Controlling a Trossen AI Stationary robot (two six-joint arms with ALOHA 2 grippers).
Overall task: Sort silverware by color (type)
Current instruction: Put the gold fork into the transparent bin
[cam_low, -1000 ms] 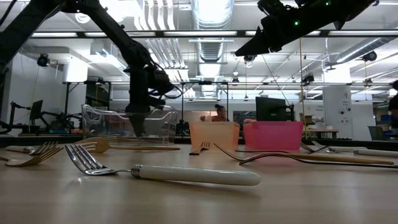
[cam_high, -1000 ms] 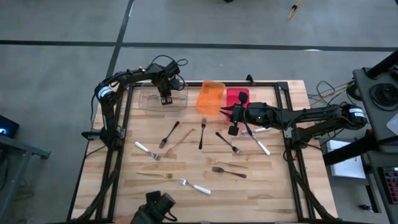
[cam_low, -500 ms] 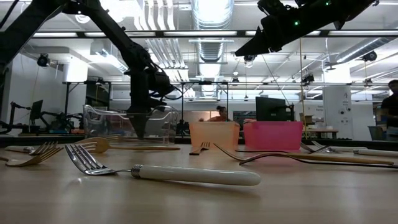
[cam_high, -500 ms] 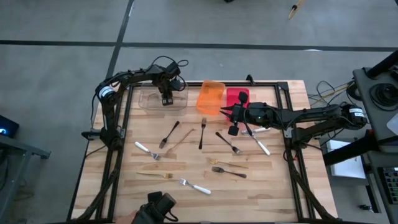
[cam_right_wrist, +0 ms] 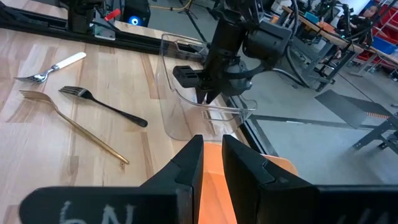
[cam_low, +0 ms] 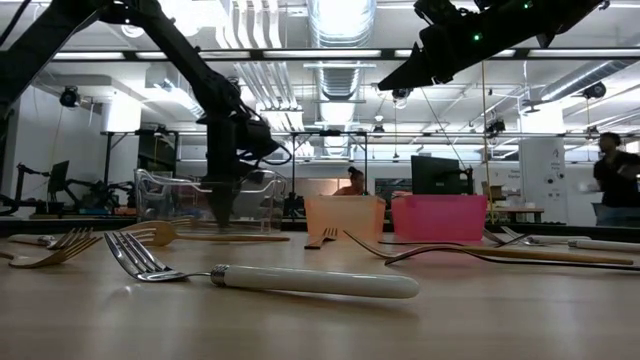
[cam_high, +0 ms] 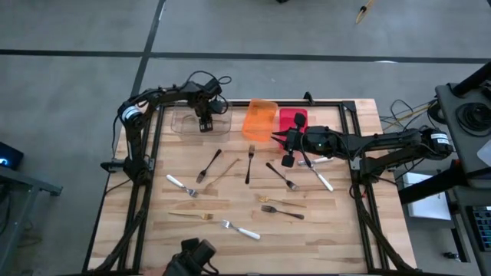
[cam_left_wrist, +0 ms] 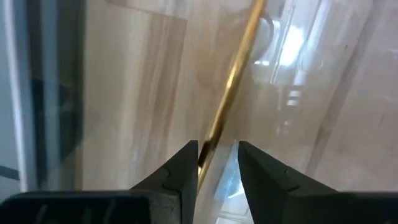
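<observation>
Inside the clear bin (cam_high: 201, 123) at the table's far left, the left gripper (cam_left_wrist: 217, 163) hangs with its fingers parted, a gold utensil (cam_left_wrist: 231, 87) lying between them on the bin floor. The right gripper (cam_high: 288, 149) hovers beside the orange bin (cam_high: 260, 119), fingers narrowly apart, holding nothing. Other forks (cam_high: 209, 164) lie scattered over the table (cam_high: 337, 222).
</observation>
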